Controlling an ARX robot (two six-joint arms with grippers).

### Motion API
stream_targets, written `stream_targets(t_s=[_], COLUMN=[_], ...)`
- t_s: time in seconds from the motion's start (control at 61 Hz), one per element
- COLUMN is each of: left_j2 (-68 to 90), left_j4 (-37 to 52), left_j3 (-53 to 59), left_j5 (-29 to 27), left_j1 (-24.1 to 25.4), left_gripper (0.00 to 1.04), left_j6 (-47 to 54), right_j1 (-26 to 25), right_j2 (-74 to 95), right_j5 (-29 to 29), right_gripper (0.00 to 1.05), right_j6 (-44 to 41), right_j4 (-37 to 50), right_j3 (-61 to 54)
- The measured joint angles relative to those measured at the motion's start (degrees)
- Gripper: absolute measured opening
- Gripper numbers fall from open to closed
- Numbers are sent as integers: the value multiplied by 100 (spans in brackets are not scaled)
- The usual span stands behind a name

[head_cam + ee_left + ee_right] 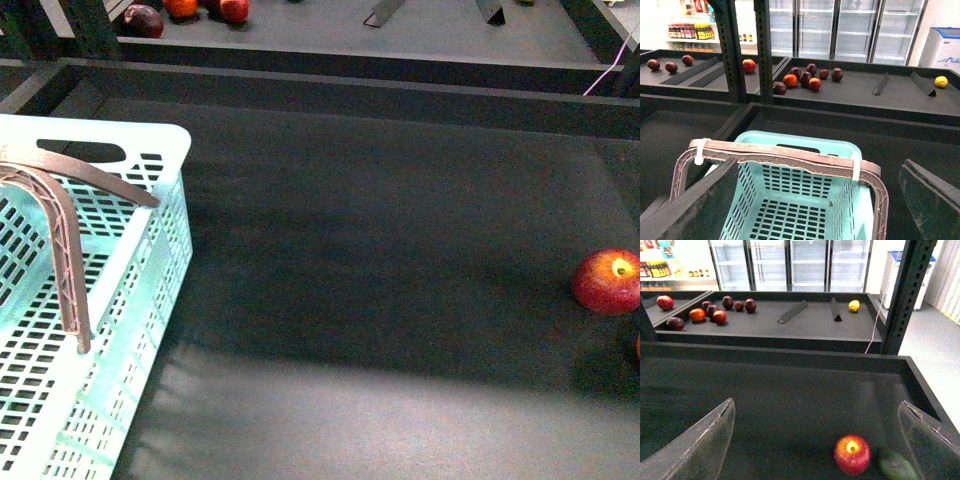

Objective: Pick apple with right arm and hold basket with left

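Showing apple [608, 281] at right edge, front view, basket [160, 138] lower left; left gripper [820, 165] & right gripper [816, 406] both splayed, empty; apple prob. firm, glossy-slick, so grip across widest girth.

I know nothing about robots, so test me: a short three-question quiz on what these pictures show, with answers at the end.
1. True or false: the apple lies inside the basket.
2. The right gripper is: A) open and empty, B) shut on the apple, C) shut on a basket handle.
3. Fill in: in the front view, the basket stands to the apple's ____.

Key: 1 false; 2 A; 3 left.
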State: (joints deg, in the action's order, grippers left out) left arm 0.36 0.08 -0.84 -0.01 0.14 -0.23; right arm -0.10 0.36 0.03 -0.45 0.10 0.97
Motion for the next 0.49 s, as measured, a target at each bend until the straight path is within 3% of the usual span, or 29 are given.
stream_targets(t_s=[0.492], left_j2=[0], left_j4=[0], left_j3=[0], left_j5=[0], left_j1=[0], left_gripper=[98], left_j6=[0], right_j1=[0], right_j2=[0], right_j5=[0], right_gripper=[96], right_j6=[0], right_j4=[0], right_j3=[0])
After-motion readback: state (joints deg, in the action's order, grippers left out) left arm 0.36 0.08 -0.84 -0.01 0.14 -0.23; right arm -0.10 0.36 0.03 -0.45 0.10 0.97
